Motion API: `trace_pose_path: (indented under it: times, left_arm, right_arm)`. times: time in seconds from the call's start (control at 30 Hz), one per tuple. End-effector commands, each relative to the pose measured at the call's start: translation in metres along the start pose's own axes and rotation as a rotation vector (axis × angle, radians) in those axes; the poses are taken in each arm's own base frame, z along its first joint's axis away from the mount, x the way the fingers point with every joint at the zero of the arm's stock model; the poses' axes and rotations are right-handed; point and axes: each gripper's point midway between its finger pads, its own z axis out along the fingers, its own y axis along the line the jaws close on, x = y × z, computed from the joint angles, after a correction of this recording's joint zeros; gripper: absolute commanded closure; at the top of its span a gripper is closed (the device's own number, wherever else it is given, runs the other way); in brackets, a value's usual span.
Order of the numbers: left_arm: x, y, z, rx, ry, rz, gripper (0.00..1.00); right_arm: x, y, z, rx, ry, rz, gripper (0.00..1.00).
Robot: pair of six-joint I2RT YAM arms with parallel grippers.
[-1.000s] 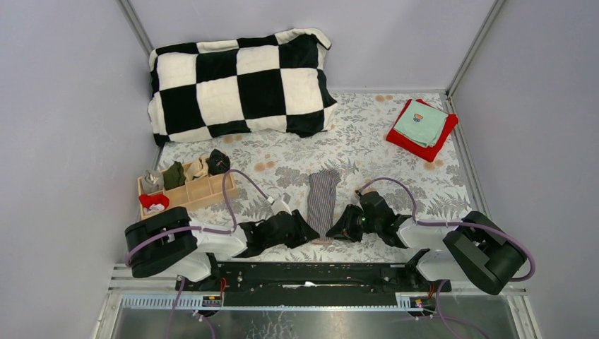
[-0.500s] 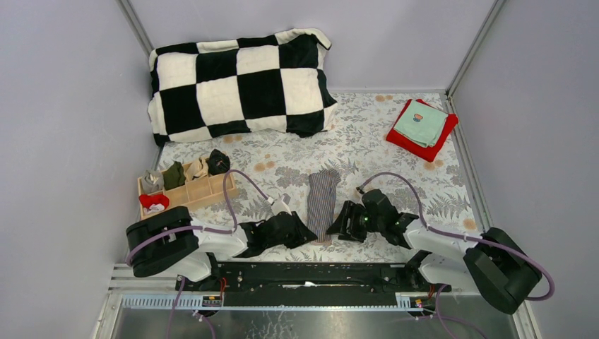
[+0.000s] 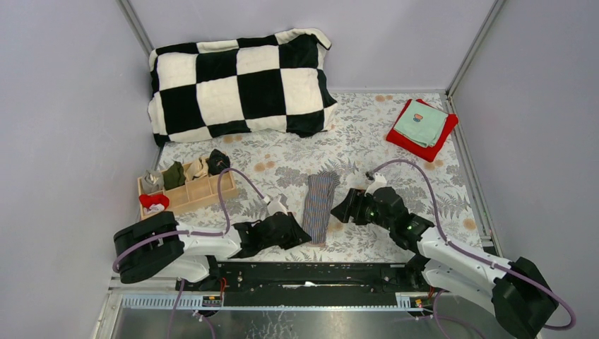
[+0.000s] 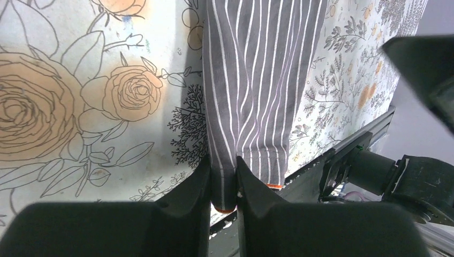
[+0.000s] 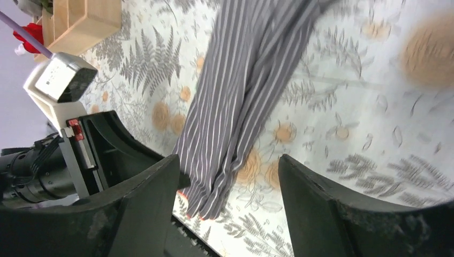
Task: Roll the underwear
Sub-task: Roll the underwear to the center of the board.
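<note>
Floral sheet [image 3: 395, 141] covered the whole table when I checked the feeds, with plain grey walls [image 3: 70, 106] closing it in on three sides. At the far left lay a black-and-white checkered pillow [image 3: 240, 85]. At the far right sat a folded red cloth [image 3: 413, 145] with a teal cloth [image 3: 421, 124] stacked on top. On the left, a wooden tray [image 3: 205, 189] held small bundled cloths in its far compartments and a red-and-white one at its near left end.

I found the grey striped underwear [image 3: 318, 205] in the near middle of the sheet, folded into a long narrow strip. It ran from near to far and lay flat between the two arms.

From the left wrist camera I saw the left gripper [image 4: 222, 170] pinching the near end of that strip. Its fingers were pressed close together on the cloth, and a sliver of orange trim showed at that edge. The rest of the strip stretched away from the fingers, smooth on the sheet.

The right gripper [image 5: 229, 166] stood with its fingers spread wide and held nothing. From overhead it sat just to the right of the strip, about level with its middle. Its own camera looked down the length of the cloth toward the left arm.
</note>
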Motion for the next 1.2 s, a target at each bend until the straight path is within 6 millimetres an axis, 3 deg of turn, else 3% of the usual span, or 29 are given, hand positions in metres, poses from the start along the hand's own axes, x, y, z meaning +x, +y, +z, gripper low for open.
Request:
trace_pose_path:
  times: [0.0,0.1,0.37,0.47,0.6,0.73,0.93,1.17]
  left_arm:
    - [0.002,0.037,-0.005,-0.116,0.012,0.057,0.98]
    - [-0.001,0.036,-0.008,-0.114,0.009,0.062,1.0]
    - [-0.008,0.024,-0.018,-0.052,-0.006,0.077,1.0]
    - [-0.012,0.022,-0.021,-0.03,0.0,0.071,1.0]
    - [-0.018,0.023,-0.022,-0.031,0.01,0.061,1.0]
    - [-0.022,0.027,-0.021,-0.041,0.021,0.064,1.0]
    - [-0.022,0.043,-0.016,-0.093,0.054,0.061,1.0]
    - [-0.021,0.052,-0.013,-0.114,0.068,0.05,1.0]
  right_arm:
    - [-0.06,0.021,-0.009,0.008,-0.187,-0.279,0.27]
    - [-0.071,0.017,-0.008,0.043,-0.194,-0.467,0.33]
    - [-0.085,0.028,-0.01,0.001,-0.24,-0.88,0.35]
    - [-0.068,0.047,-0.008,-0.101,-0.22,-1.072,0.35]
    - [-0.025,0.07,-0.007,-0.279,-0.165,-1.369,0.32]
    - [0.018,0.075,-0.008,-0.464,-0.159,-1.617,0.31]
    - [0.048,0.069,-0.002,-0.536,-0.092,-1.848,0.3]
    - [0.066,0.068,0.01,-0.578,-0.048,-2.033,0.3]
